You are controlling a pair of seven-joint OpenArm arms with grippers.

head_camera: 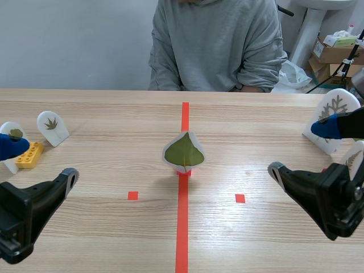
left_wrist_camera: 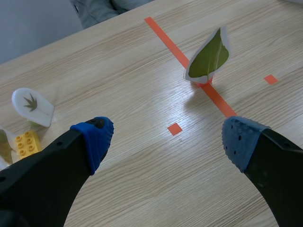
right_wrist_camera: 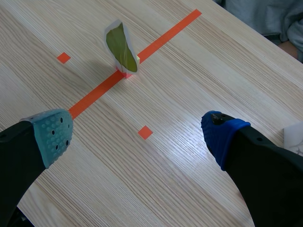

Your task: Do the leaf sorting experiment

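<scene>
Hovering left end effector: fingers part open, holding nothing, over the tabletop on the robot's left.
Right end effector: wide apart and empty, well above the tabletop on the robot's right.
Leaf card: a pointed green leaf in a white-edged sleeve. It stands upright on a small red base on the centre tape line, ahead of both end effectors and well apart from each.
Left sample card: white, with a fingered leaf symbol. A yellow brick lies near it.
Right sample card: white, with a feathery leaf outline.
Person: seated across the tabletop.
Step in hand: probably picking up the leaf card.
Doing it well: bring one finger to each flat face and close gently, because the thin sleeve looks easy to tip or bend. Which side's sample it matches cannot be told yet, so compare shapes before carrying.
</scene>
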